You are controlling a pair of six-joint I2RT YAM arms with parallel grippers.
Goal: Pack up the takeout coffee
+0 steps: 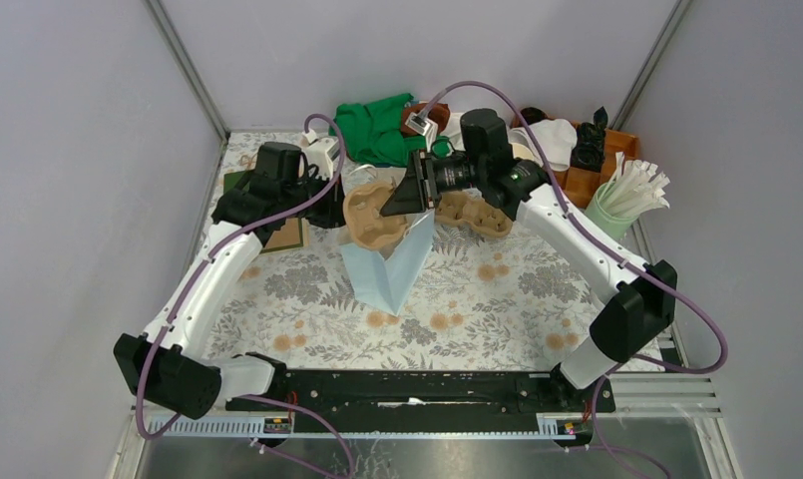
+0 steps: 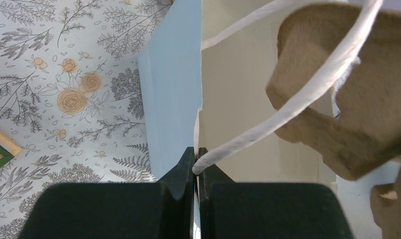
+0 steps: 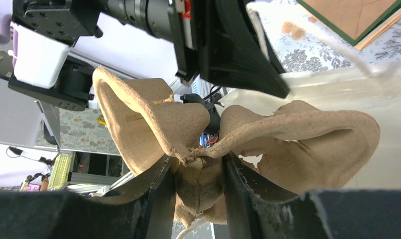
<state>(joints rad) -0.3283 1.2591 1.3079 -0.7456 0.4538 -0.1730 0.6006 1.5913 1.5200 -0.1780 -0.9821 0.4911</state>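
Observation:
A pale blue paper bag point(image 1: 387, 264) stands open at the middle of the table. My left gripper point(image 2: 196, 159) is shut on its left rim, right where the white twisted handle point(image 2: 298, 99) comes out. My right gripper point(image 3: 200, 164) is shut on the middle ridge of a brown pulp cup tray point(image 3: 288, 139). It holds the tray tilted over the bag's mouth point(image 1: 372, 215). In the left wrist view the tray point(image 2: 357, 99) hangs against the bag's cream inner wall point(image 2: 233, 99). The takeout coffee is hidden or out of view.
A second pulp tray point(image 1: 477, 213) lies just right of the bag. Behind are a green cloth point(image 1: 377, 128), a wooden box point(image 1: 587, 170) and a pale green cup of white sticks point(image 1: 626, 195). A green-edged board point(image 1: 287, 235) lies at the left.

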